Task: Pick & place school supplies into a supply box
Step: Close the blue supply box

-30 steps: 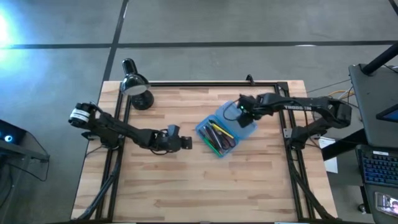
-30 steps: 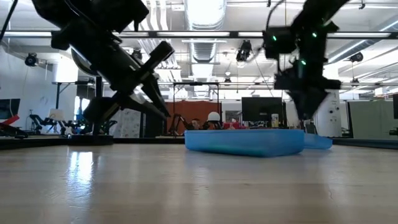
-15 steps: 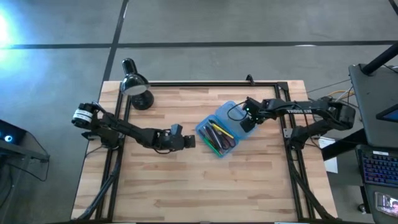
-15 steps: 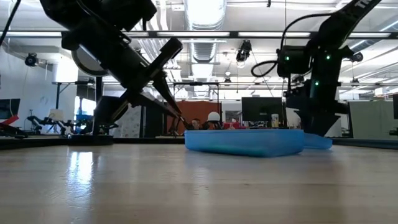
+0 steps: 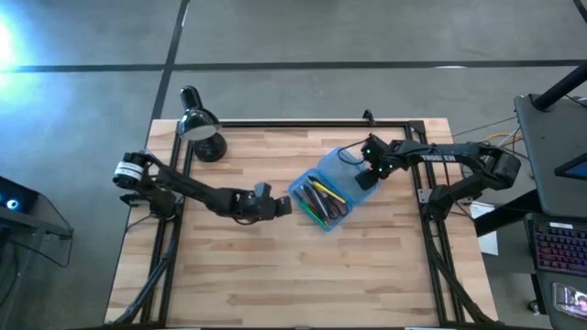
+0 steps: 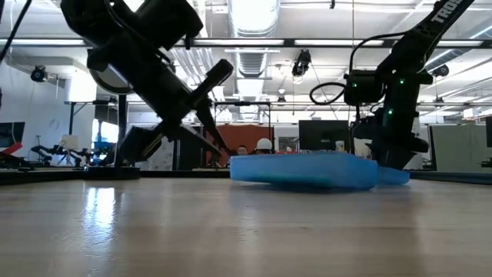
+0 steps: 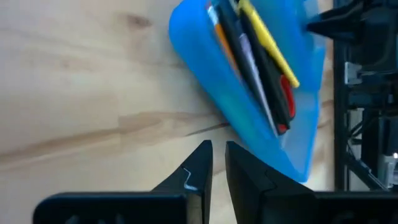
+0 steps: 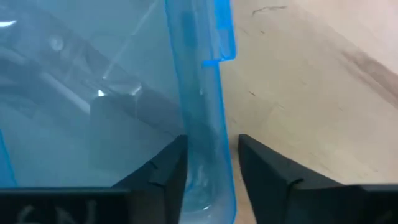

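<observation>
Right of the tabletop's centre, the supply box lay slantwise between both arms.

The blue supply box held the pens and pencils, yellow, black, green and orange, with the red-handled scissors among them in the left wrist view. Its lid lay open on the side toward the right edge, where the right gripper had its fingers parted astride the lid's rim. The left gripper sat low just beside the box's near-left corner, fingers nearly together on nothing, tips close to the box wall. A black desk lamp stood at the far-left corner, well apart. The whole near half of the tabletop lay open.
</observation>
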`<move>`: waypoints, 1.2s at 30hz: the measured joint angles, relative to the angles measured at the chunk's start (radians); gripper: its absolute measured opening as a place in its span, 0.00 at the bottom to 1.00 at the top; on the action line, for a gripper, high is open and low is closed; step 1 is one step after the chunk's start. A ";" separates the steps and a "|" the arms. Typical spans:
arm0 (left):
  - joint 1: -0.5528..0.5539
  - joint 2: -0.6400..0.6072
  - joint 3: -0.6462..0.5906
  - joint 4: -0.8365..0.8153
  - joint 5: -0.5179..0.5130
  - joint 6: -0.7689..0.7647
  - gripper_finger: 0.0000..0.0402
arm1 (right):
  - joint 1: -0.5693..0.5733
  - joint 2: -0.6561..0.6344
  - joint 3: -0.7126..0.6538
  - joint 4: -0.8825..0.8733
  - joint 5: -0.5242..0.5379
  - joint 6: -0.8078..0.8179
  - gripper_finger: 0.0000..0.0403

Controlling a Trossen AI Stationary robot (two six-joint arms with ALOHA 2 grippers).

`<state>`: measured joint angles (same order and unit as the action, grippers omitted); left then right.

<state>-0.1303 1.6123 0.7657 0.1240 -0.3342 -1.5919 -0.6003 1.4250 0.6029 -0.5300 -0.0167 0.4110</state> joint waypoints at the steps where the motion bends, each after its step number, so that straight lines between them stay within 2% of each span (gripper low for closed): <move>1: 0.000 0.011 0.004 0.006 0.007 -0.011 0.07 | 0.000 -0.001 0.001 0.002 0.000 -0.006 0.31; 7: 0.001 0.073 0.035 0.038 0.035 -0.038 0.07 | 0.002 -0.040 0.020 -0.016 -0.011 -0.005 0.14; 12: 0.010 0.122 0.095 0.039 0.035 -0.025 0.07 | 0.004 -0.105 0.051 -0.050 -0.023 0.004 0.08; 20: 0.031 0.184 0.178 0.041 0.090 0.046 0.07 | 0.014 -0.169 0.095 -0.119 -0.071 0.000 0.07; 23: 0.037 0.186 0.181 0.028 0.108 0.068 0.07 | 0.021 -0.184 0.095 -0.137 -0.029 0.019 0.05; 26: 0.037 0.159 0.179 -0.087 0.104 0.074 0.07 | 0.018 -0.218 0.094 -0.147 0.046 0.010 0.05; 30: 0.041 0.108 0.177 -0.268 0.050 0.072 0.07 | -0.025 -0.242 0.095 -0.129 0.042 0.017 0.09; 32: 0.048 0.092 0.176 -0.311 0.030 0.072 0.07 | -0.060 -0.221 0.091 -0.121 0.042 0.037 0.12; 36: 0.053 0.065 0.177 -0.288 0.029 0.073 0.07 | -0.121 -0.115 0.075 -0.051 0.036 0.054 0.17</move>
<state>-0.0774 1.6773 0.9427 -0.1642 -0.3047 -1.5186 -0.7213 1.3103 0.6777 -0.5810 0.0196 0.4648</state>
